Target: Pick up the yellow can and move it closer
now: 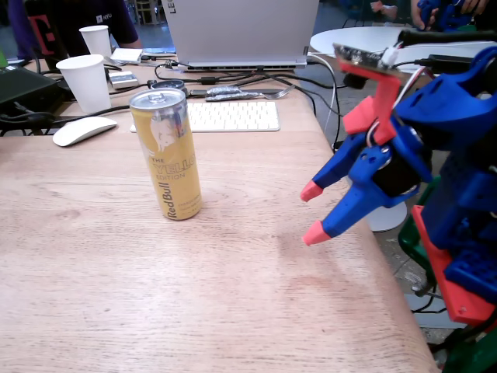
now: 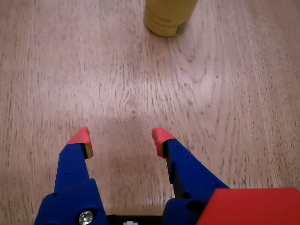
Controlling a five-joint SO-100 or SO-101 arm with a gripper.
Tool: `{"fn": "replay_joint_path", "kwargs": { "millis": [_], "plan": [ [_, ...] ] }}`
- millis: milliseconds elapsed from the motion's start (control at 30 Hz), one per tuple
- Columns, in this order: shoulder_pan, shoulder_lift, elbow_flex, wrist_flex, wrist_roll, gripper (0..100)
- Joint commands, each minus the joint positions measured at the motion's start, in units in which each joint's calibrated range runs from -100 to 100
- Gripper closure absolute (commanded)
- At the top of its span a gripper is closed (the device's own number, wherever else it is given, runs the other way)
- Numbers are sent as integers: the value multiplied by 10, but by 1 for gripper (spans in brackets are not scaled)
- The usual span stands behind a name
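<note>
One yellow can (image 1: 165,154) stands upright on the surface (image 1: 155,295), at twelve o'clock in the wrist view, well apart from the released, empty fingers (image 2: 121,141). Approach step: next, advance straight and straddle it.

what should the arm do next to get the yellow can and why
Probably move forward toward the yellow can, keeping the jaws spread. The gripper is open and empty above bare table, and the can stands upright, well ahead of it, untouched.
</note>
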State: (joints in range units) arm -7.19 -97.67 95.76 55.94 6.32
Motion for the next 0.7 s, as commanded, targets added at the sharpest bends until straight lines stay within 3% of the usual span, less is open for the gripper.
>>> {"fn": "replay_joint_path", "kwargs": {
  "millis": [0,533,600,667],
  "plan": [
    [-1,-4,-9,-10,-42,72],
    [1,7,-20,-10,-49,72],
    [2,71,-27,-53,-49,72],
    [1,143,-30,-183,-49,72]
  ]
}}
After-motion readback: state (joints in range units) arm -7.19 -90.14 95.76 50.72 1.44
